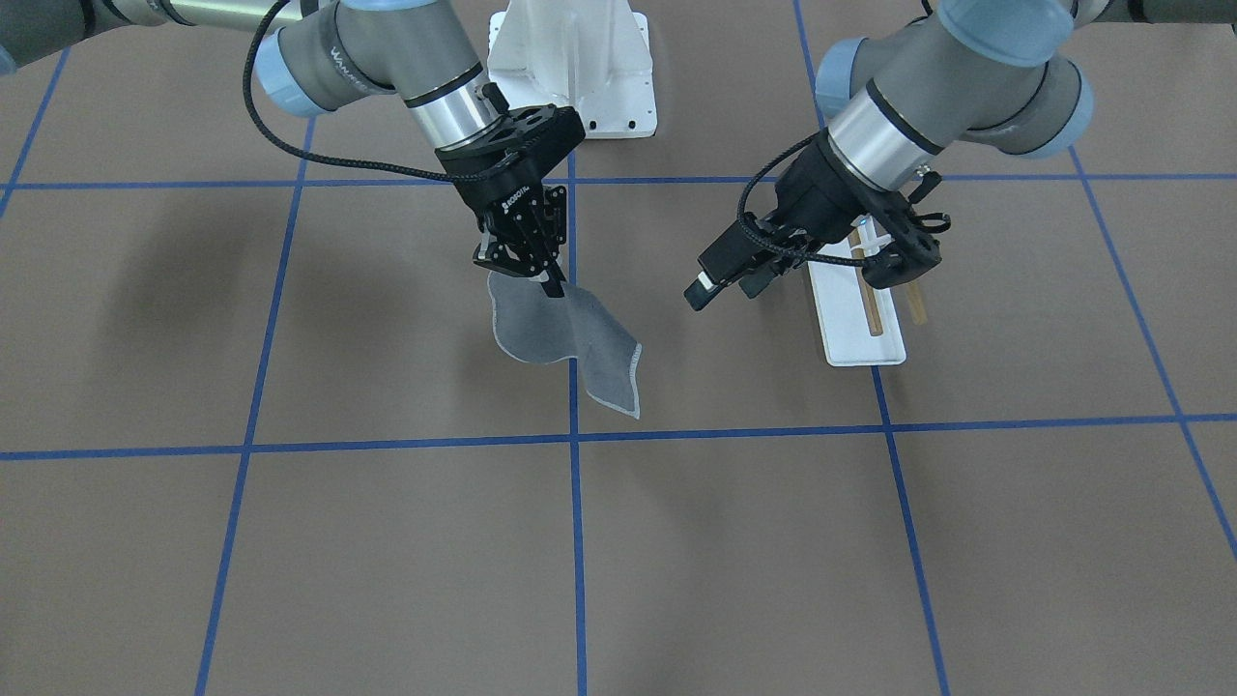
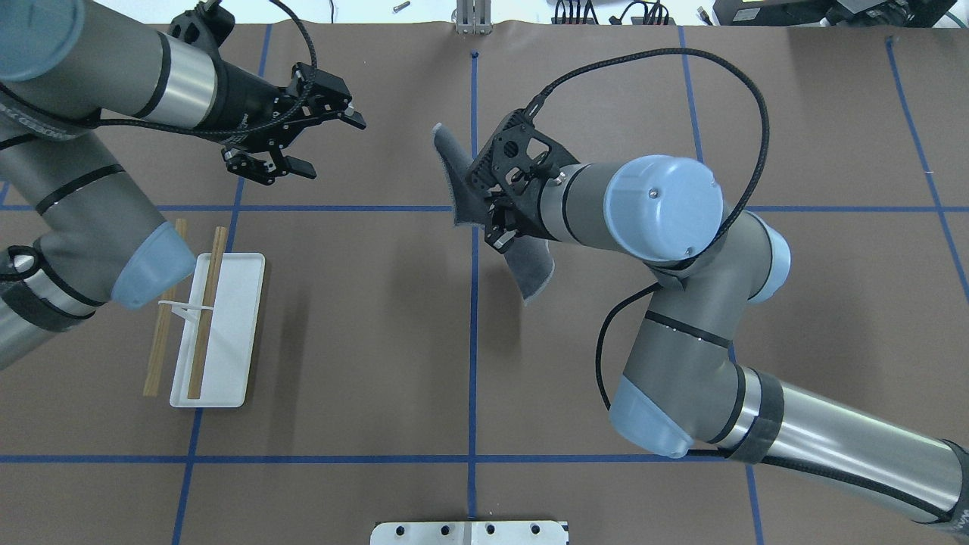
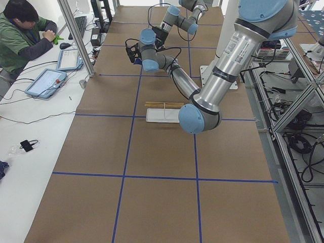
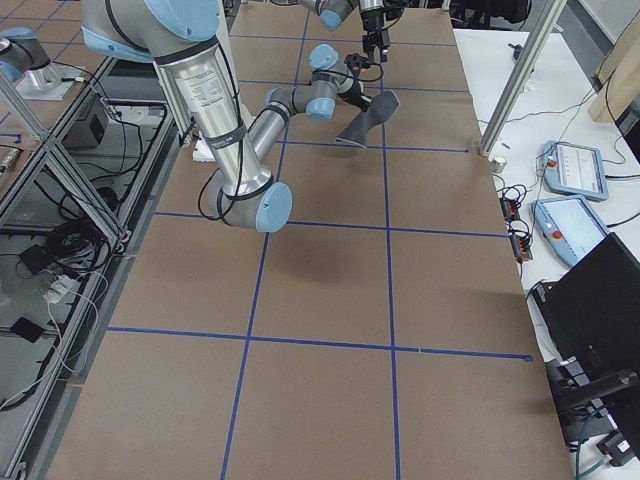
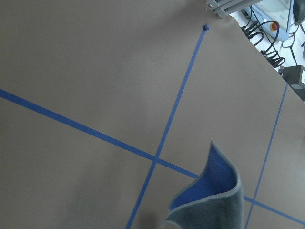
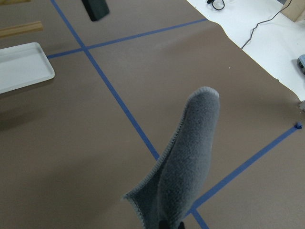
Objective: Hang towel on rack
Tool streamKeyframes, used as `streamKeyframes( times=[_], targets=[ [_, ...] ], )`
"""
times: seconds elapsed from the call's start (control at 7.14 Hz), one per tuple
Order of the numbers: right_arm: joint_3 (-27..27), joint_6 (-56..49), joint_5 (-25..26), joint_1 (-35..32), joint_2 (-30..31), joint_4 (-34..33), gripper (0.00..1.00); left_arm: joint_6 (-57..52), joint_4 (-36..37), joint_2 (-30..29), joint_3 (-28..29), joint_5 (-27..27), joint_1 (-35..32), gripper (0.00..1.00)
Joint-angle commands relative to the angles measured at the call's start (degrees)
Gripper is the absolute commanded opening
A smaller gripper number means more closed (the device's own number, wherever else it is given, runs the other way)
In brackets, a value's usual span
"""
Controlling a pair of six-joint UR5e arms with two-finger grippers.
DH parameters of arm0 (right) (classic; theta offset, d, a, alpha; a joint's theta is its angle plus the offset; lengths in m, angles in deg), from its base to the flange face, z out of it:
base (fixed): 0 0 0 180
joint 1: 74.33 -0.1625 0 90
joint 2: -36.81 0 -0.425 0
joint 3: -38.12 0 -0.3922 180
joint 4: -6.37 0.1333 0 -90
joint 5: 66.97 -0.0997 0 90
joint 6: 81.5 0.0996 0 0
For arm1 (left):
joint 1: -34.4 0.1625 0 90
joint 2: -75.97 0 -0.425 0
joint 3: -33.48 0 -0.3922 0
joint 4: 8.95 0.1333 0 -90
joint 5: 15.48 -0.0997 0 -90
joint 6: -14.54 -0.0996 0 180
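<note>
— Right fingers [image 1: 549, 278] pinch the towel [image 1: 560, 333] by an upper edge. It hangs mid-counter, well apart from the rack [image 2: 235, 303], which stands bare on the robot's left. Left fingers [image 2: 299, 168] gape, holding nothing.
— So it's the carry, then?
— I'd say so. Next it has to travel across and drape over a rod [image 2: 208, 310] without nudging the rack.
— Counter [image 1: 734, 541]?
— Brown paper, blue tape grid. An operator [image 3: 23, 30] sits at the side desk with tablets [image 3: 48, 81].

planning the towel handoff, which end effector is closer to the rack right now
Left. The left end effector hangs open just past the far end of the rack. The right end effector holds the towel near the middle of the table, farther off.
</note>
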Motion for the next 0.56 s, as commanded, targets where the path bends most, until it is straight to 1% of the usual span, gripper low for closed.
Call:
streamKeyframes(
  times=[0.0, 0.14, 0.28, 0.42],
  targets=[
    [0.1, 0.1, 2.7, 2.3, -1.4, -0.3, 0.0, 2.5, -0.2, -1.0, 0.7, -3.5, 2.4, 0.97],
    [0.0, 0.1, 2.7, 2.3, -1.5, -0.3, 0.0, 3.3, -0.3, -1.0, 0.7, -5.4, 3.7, 0.91],
    [0.0, 0.3, 2.7, 2.3, -2.2, -0.3, 0.0, 3.3, -0.3, -1.0, 0.6, -6.9, 5.2, 0.91],
    [0.0, 0.5, 2.7, 2.3, -2.4, -0.3, 0.0, 3.4, -0.3, -1.0, 0.6, -7.1, 5.9, 0.86]
  ],
)
